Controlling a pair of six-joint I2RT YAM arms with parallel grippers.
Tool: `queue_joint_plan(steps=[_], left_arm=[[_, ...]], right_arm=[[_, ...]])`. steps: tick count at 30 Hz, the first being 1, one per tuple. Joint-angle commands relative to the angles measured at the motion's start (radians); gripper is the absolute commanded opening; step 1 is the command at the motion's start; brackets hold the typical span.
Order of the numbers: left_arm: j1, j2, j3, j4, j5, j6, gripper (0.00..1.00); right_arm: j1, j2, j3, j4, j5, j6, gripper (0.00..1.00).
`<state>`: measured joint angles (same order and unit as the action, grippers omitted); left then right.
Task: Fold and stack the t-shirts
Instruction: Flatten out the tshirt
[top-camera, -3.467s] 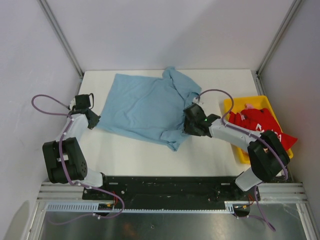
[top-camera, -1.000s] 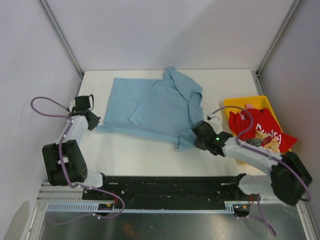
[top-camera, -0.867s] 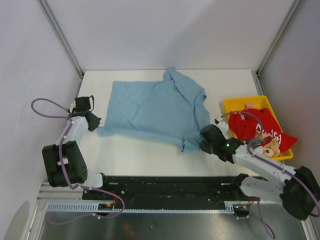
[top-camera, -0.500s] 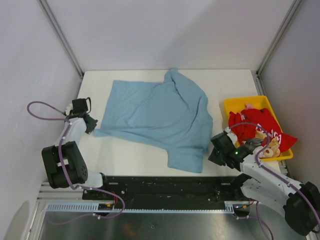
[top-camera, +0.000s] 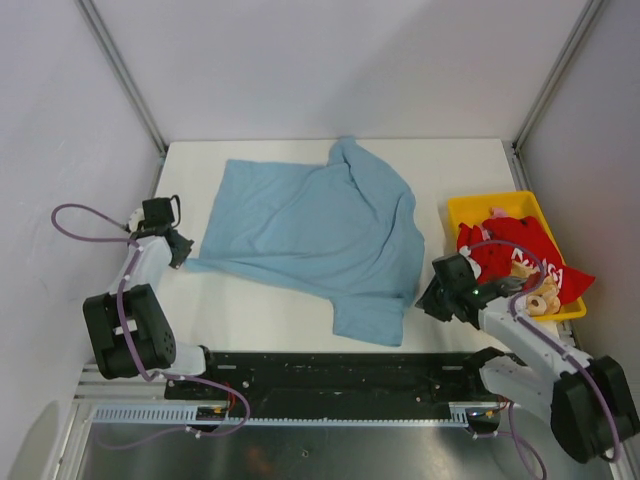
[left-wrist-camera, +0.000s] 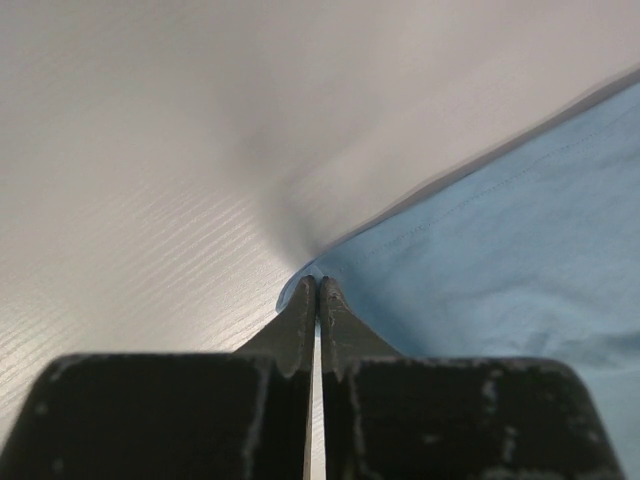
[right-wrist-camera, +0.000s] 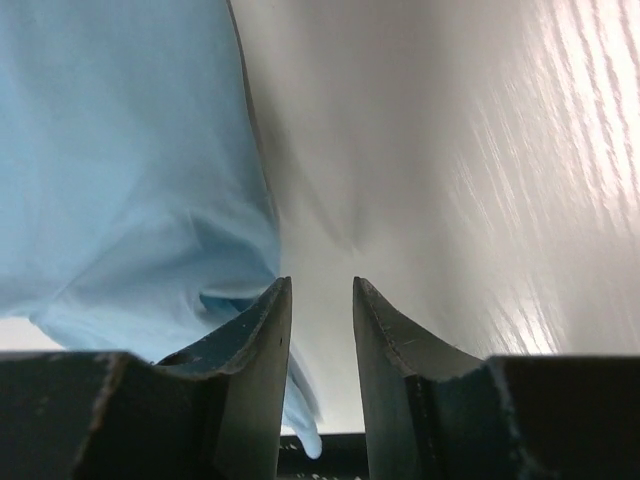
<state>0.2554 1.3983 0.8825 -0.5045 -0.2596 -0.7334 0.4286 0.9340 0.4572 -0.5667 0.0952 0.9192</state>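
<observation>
The light blue t-shirt lies spread on the white table, back side up, no lettering showing. My left gripper is shut on the shirt's left corner at the table's left edge. My right gripper is open and empty, just right of the shirt's near right edge; nothing sits between its fingers. The red t-shirt with white lettering is bunched in the yellow bin at the right.
Tan teddy bears are pictured on the red shirt in the bin. A black rail runs along the table's near edge. Grey walls and metal posts enclose the table at the back and sides.
My right gripper dragged the shirt's right side toward the near edge, spreading it out, then moved clear of it, partly open. My left gripper stayed shut on the left corner, shifting slightly left.
</observation>
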Motion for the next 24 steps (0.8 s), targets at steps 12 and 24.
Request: queue_joint_plan(steps=[12, 24], left_arm=[[0.011, -0.03, -0.001, 0.008, -0.023, -0.003, 0.0], [0.012, -0.024, -0.001, 0.008, -0.012, -0.007, 0.0]], right_arm=[[-0.038, 0.177, 0.055, 0.254, 0.055, 0.028, 0.41], [-0.01, 0.322, 0.064, 0.29, 0.086, 0.015, 0.43]])
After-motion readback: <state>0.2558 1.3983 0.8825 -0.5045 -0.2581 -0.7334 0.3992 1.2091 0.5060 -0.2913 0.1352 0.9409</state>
